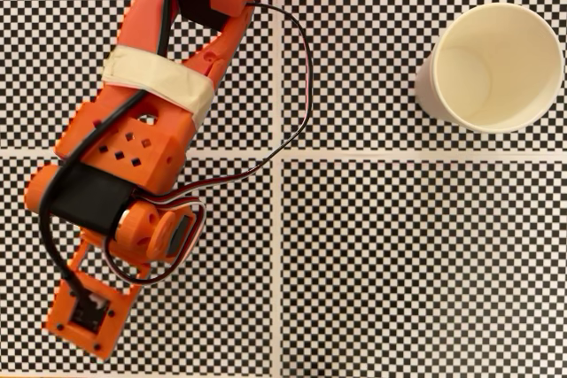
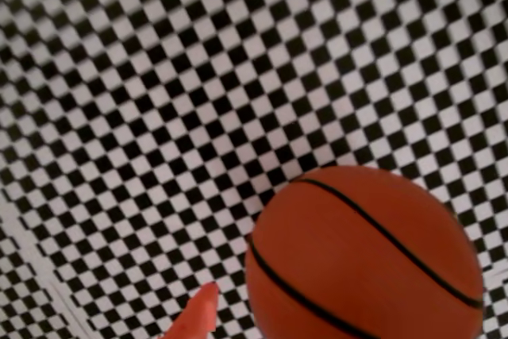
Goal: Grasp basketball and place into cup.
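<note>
Along the left edge of the checkered bench, in the fixed view, I am watching the orange arm reaching down toward the bottom-left corner, its body covering whatever is lying beneath the wrist. The cup is standing upright near the top-right corner, mouth open and empty, well apart from the arm. In the wrist view the basketball is filling the lower right, just beside one orange fingertip poking up from the bottom edge; the ball is lying to that finger's right. I am seeing a smooth-looking orange-red sphere crossed by black seams. Whether the gripper is parted or clenched I cannot tell.
</note>
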### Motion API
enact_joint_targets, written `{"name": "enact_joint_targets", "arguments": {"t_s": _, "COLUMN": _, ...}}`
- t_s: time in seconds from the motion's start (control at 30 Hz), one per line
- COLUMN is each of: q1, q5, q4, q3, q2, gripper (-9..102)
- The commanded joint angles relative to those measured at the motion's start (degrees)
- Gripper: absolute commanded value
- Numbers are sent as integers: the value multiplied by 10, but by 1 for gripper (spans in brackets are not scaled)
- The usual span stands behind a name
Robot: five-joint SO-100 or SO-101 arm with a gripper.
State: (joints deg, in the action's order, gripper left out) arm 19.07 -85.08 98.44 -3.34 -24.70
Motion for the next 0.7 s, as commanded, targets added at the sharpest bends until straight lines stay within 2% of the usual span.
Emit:
{"name": "enact_joint_targets", "arguments": {"t_s": 0.0, "q1": -4, "q5": 1, "q4": -3, "q3": 84, "q2": -4, "gripper": 60}}
{"name": "enact_joint_targets", "arguments": {"t_s": 0.67, "q1": -11, "q5": 11, "q4": -14, "q3": 113, "q2": 13, "gripper": 53}}
